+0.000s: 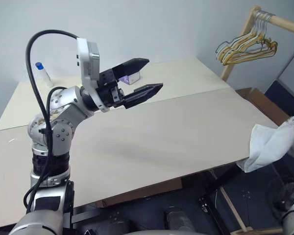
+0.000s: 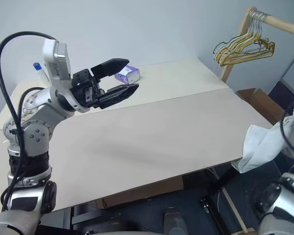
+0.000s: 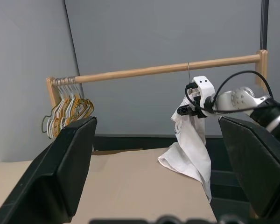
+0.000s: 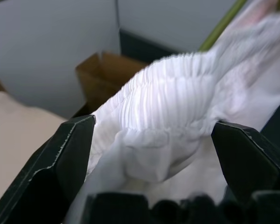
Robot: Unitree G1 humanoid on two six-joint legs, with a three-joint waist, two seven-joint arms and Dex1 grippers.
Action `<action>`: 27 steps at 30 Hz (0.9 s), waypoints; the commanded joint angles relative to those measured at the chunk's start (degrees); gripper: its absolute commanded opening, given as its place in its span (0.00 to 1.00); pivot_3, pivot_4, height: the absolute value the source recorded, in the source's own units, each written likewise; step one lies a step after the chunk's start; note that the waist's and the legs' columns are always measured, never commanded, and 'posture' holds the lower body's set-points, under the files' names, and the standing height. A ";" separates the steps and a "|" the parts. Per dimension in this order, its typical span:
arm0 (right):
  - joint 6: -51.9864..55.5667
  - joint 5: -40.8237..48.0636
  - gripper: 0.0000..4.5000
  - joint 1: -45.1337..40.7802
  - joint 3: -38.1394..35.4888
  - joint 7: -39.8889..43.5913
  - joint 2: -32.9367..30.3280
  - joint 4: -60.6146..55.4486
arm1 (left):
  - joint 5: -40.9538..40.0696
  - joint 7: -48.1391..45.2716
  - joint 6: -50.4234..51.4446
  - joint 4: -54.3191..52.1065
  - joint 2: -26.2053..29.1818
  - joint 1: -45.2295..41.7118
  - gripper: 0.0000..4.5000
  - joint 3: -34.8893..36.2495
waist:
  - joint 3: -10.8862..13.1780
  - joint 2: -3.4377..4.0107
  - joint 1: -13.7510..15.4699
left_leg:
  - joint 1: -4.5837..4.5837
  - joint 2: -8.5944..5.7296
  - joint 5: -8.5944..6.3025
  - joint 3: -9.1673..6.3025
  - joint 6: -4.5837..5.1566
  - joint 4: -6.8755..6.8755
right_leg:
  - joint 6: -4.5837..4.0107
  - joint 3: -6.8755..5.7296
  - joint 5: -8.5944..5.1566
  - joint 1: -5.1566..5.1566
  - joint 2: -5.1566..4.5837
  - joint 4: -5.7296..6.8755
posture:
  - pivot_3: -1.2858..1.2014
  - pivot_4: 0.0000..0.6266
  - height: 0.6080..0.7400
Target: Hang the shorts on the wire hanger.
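So the shorts [image 3: 191, 144] were off the right end of the surface [image 1: 152, 142], hanging as a limp white drape under the wooden rail [image 3: 158, 70], with the gathered elastic waistband bunched up right in front of the right end effector [image 4: 154, 154]. A thin wire [image 3: 188, 72] dropped from the rail just above the cloth; I'd guess that was the hook of the wire hanger, but the rest of it was buried in fabric, so I couldn't tell how well the shorts were seated on it.

My read on handling: very light, thin and floppy, zero stiffness, so it would sag and slide off a smooth wire easily. The ribbed waistband looked like the one spot with some body, so that's where I'd pinch it, not the loose leg fabric.

The right end effector's fingers stood wide apart on either side of the waistband, not clamping it. The left end effector [image 1: 142, 78] was also spread wide and empty, held up over the surface, well away from the shorts.

Further out: a bunch of yellowish and pale hangers [image 1: 247, 46] at the rail's other end, a cardboard box [image 4: 107, 77] on the floor, and a small purple box [image 2: 128, 74] and bottle [image 1: 43, 73] at the surface's far side.
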 commanded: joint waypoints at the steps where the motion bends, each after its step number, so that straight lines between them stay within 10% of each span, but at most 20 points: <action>1: -10.03 -4.21 0.99 5.00 2.50 -2.71 1.52 -9.47 | -0.47 0.34 -1.03 -1.66 0.64 0.12 1.00 1.21 | 0.00 0.00 0.36 | 0.16 0.00 0.00 0.00 0.00 0.00 | 0.00 -0.01 0.00 0.01 0.01 -0.01 | 0.49 0.01 1.00; 8: -26.94 -5.14 0.99 14.64 3.91 1.07 4.75 -18.52 | -0.82 0.46 -0.60 -3.23 1.62 1.46 1.00 1.29 | 0.02 -0.03 1.05 | 0.47 -0.03 -0.05 0.09 0.09 -0.05 | 0.03 0.10 -0.03 0.12 -0.02 0.03 | 0.50 0.01 1.00; 18: -23.09 16.65 0.99 11.19 16.36 35.27 1.39 -27.41 | 10.65 0.74 -9.58 -1.88 4.23 10.48 1.00 -0.17 | 0.07 -0.11 0.90 | 0.75 -0.32 -0.05 0.01 0.17 -0.57 | 0.00 0.58 -0.02 0.34 0.12 0.01 | 0.52 0.00 1.00; 27: -22.68 19.15 0.99 -1.45 36.42 63.33 0.23 -19.55 | 16.66 0.70 -13.65 -7.67 9.47 24.20 1.00 0.95 | 0.22 -0.42 4.73 | 0.72 -0.30 -0.04 -0.10 0.22 -0.72 | -0.49 0.47 0.26 -0.07 0.08 -0.13 | 0.58 0.02 1.00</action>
